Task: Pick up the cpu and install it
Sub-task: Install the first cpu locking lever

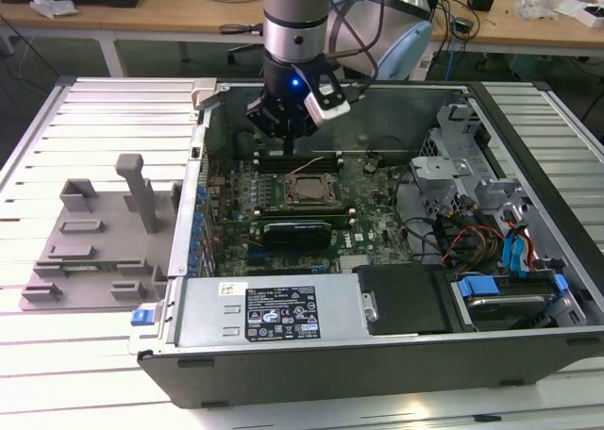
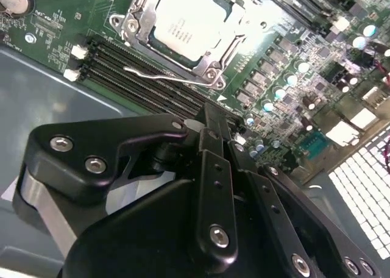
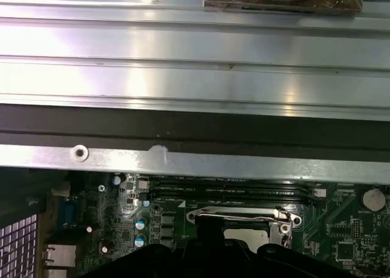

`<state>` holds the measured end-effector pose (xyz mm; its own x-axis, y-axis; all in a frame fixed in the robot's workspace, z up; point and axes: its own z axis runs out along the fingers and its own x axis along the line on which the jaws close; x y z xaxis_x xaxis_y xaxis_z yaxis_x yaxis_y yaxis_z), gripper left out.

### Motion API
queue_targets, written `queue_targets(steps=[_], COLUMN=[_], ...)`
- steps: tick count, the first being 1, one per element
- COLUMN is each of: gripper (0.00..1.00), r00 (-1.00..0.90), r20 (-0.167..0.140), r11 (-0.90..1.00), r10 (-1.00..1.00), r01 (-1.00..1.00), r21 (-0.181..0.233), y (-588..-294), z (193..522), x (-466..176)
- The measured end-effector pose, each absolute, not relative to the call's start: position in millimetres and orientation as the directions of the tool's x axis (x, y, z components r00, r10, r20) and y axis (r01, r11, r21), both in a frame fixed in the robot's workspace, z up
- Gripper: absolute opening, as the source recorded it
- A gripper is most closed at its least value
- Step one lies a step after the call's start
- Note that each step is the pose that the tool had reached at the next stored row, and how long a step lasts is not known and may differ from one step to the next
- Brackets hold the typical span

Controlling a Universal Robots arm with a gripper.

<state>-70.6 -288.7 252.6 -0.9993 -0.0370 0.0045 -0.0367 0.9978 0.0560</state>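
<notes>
The cpu (image 1: 308, 191) lies flat inside the square socket frame (image 1: 307, 177) on the green motherboard of the open computer case. Its silver top (image 2: 183, 25) shows within the metal frame (image 2: 210, 71) in the second wrist view, with a thin wire lever (image 2: 164, 77) beside it. My gripper (image 1: 288, 150) hangs above the board, just behind the socket toward the case's back wall. Its black fingers (image 2: 210, 116) stand together, shut, with nothing seen between them. A strip of the socket frame (image 3: 244, 217) also appears in the first wrist view.
Black memory slots (image 2: 140, 77) run between the socket and the gripper. A grey plastic fixture (image 1: 104, 237) with upright posts sits at the exterior view's left on the ribbed table (image 1: 94, 109). The power supply (image 1: 274, 309) and drive cage (image 1: 500, 223) crowd the case's front and right.
</notes>
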Motion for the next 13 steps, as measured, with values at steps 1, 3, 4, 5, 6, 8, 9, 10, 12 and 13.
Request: queue_targets(steps=[1, 3, 4, 5, 6, 8, 9, 10, 12, 13], gripper=[0.11, 0.11, 0.11, 0.11, 0.11, 0.11, 0.11, 0.11, 0.11, 0.11], r00=[-0.999, -0.999, -0.999, -0.999, -0.999, -0.999, -0.999, -0.999, -0.999, -0.999], r20=[0.005, 0.005, 0.005, 0.006, 0.006, 0.006, 0.006, 0.007, 0.008, 0.008], r11=[0.998, 0.998, 0.998, 0.998, 0.998, 0.998, 0.998, 0.998, 0.998, 0.998], r10=[-0.037, -0.037, -0.038, -0.039, -0.039, -0.04, -0.04, -0.04, -0.041, -0.042], r01=[-0.037, -0.037, -0.037, -0.038, -0.039, -0.039, -0.039, -0.04, -0.041, -0.041], r21=[0.057, 0.057, 0.057, 0.057, 0.057, 0.057, 0.057, 0.057, 0.057, 0.057], y=[-289, -289, -289, -289, -289, -289, -289, -289, -289, -289], z=[251, 247, 245, 243, 240, 236, 234, 233, 230, 229], x=[-70, -70, -70, -70, -70, -70, -70, -69, -67, -66])
